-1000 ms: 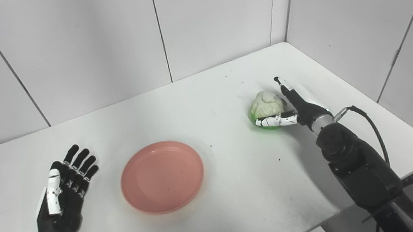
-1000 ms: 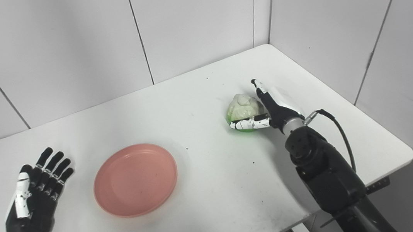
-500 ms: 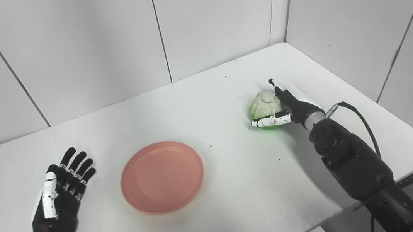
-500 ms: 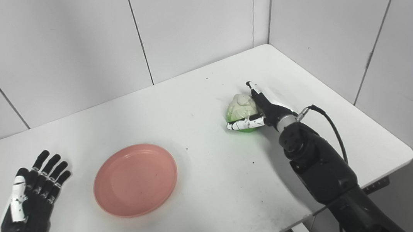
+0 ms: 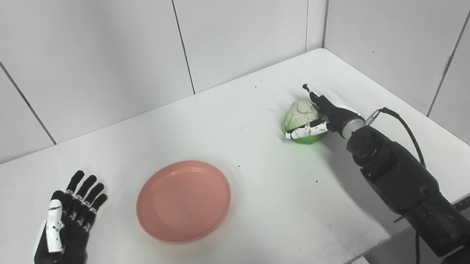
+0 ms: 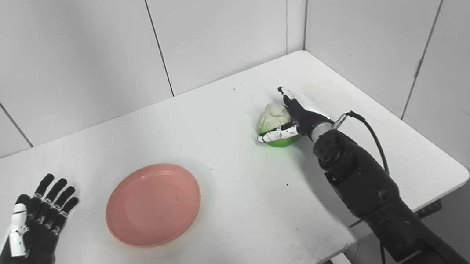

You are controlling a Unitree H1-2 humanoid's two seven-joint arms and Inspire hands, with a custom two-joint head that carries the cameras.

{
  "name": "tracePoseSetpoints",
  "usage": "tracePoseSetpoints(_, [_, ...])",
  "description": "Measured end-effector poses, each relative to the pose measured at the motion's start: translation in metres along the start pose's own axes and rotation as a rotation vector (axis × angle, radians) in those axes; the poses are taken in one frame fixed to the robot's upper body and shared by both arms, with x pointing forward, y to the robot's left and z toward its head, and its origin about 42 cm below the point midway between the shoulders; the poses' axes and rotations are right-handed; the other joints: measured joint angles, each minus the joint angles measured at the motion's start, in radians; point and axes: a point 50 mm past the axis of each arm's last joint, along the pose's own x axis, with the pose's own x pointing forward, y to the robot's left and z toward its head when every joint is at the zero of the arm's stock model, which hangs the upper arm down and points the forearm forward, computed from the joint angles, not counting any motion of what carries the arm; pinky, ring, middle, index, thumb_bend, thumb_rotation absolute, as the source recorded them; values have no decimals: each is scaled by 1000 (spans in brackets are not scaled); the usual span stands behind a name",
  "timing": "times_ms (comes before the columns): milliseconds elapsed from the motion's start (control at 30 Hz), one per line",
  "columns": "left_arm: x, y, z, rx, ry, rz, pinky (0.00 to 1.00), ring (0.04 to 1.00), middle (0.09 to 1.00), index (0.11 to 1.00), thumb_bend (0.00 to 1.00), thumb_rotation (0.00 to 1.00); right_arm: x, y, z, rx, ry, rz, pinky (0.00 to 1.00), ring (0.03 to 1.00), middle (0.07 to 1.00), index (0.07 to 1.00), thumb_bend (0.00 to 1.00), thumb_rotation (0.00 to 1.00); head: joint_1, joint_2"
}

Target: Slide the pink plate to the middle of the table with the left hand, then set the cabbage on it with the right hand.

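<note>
The cabbage [image 5: 301, 118] sits on the white table [image 5: 271, 216] toward its far right side, pale leaves on top and bright green underneath, and it looks to be resting right on the surface. The right hand [image 5: 324, 115] is open about it: the thumb lies across the near side of the green base while the fingers [image 5: 313, 96] reach up along the far side, but the hand has not yet closed on the cabbage. A black cable loops off the wrist of the right arm [image 5: 394, 171]. Well apart from that, near the middle of the table, lies the pink plate [image 5: 183, 201], flat and bare. Further left again, clear of the plate's rim, the left hand [image 5: 67, 233] rests palm up with its fingers stretched out and spread, holding nothing.
</note>
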Motion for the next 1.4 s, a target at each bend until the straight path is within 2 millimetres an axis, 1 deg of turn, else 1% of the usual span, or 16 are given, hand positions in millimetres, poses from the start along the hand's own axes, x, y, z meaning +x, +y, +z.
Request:
tracePoseSetpoints(33, [0,0,0,0,1,1,903,892,907,897,454,1000,1,0,-1,11,-3,-3,751,811,842,873,990,178,0,0])
tracePoseSetpoints(100, [0,0,0,0,1,1,909,897,911,901,457,1000,2,-1,-4,32,-15,-16,649,695,734,749,942,56,-2,2])
tracePoseSetpoints(133, [0,0,0,0,1,1,910,898,911,901,457,1000,3,-3,-4,40,-16,-26,634,676,716,727,934,36,0,2])
tracePoseSetpoints(167, [0,0,0,-1,1,1,906,894,908,899,458,1000,3,-4,-4,41,-17,-34,613,613,634,587,689,87,0,3])
tracePoseSetpoints(200, [0,0,0,-1,1,1,905,893,908,898,458,1000,5,-5,-3,35,-17,-37,608,597,614,552,628,100,0,3])
tracePoseSetpoints(233, [0,0,0,-1,1,0,902,892,907,897,458,1000,6,-6,-3,22,-17,-36,581,562,551,506,569,41,0,3])
tracePoseSetpoints(267, [0,0,0,-1,1,0,901,891,905,895,458,1000,7,-7,-2,12,-20,-35,531,511,534,497,551,26,0,3])
tracePoseSetpoints(300, [0,-1,0,0,1,0,900,890,904,892,459,1000,7,-7,0,5,-24,-30,455,452,516,495,532,10,0,3])
tracePoseSetpoints(367, [-1,0,0,-1,2,2,900,889,903,890,461,1000,9,-8,5,-17,-33,-31,382,402,502,526,517,2,0,3])
tracePoseSetpoints(400, [-1,0,0,-1,3,3,901,890,903,890,461,1000,10,-8,7,-34,-33,-27,366,391,497,535,514,0,0,3])
tracePoseSetpoints(467, [-1,-1,0,-1,5,1,903,894,908,896,463,1000,10,-7,10,-58,-34,-23,371,391,496,530,515,0,2,6])
tracePoseSetpoints(667, [-1,-2,0,-1,7,-2,898,890,905,895,463,1000,10,-10,11,-72,-31,-19,335,378,493,542,512,0,6,8])
tracePoseSetpoints(1033, [-2,-4,1,1,13,1,897,894,908,896,465,1000,7,-10,10,-70,-29,-35,360,393,492,523,516,0,24,6])
tracePoseSetpoints(1167, [-2,-6,1,3,12,10,904,901,916,903,465,1000,1,-11,13,-70,-40,-41,367,401,490,518,517,0,46,3])
tracePoseSetpoints(1333, [-3,-10,1,24,16,9,905,903,918,905,462,1000,-11,-5,19,-58,-60,-26,367,399,489,522,517,0,63,2])
tracePoseSetpoints(1400, [-3,-12,1,26,17,11,903,902,915,906,468,1000,-13,-5,24,-53,-72,-18,376,391,494,535,514,0,97,-2])
